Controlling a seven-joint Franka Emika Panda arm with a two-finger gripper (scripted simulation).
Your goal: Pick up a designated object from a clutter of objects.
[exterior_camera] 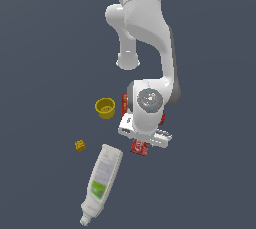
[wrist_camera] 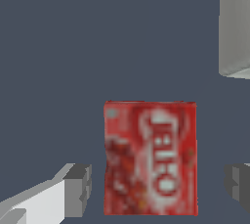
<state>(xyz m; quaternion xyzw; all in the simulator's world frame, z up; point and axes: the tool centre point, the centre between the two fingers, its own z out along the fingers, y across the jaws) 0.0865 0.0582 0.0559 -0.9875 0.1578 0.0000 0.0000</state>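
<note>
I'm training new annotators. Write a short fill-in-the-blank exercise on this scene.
1. In the wrist view, the small red packet lies between the open hand's two ____.
2. The cup is coloured ____.
3. The white bottle is ____, not upright.
4. The tiny cube is coloured ____.

Missing: fingers; yellow; lying down; yellow

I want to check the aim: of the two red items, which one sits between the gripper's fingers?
The small red packet with white lettering lies flat between the open gripper fingers. The large red cracker box is mostly hidden behind the arm.
</note>
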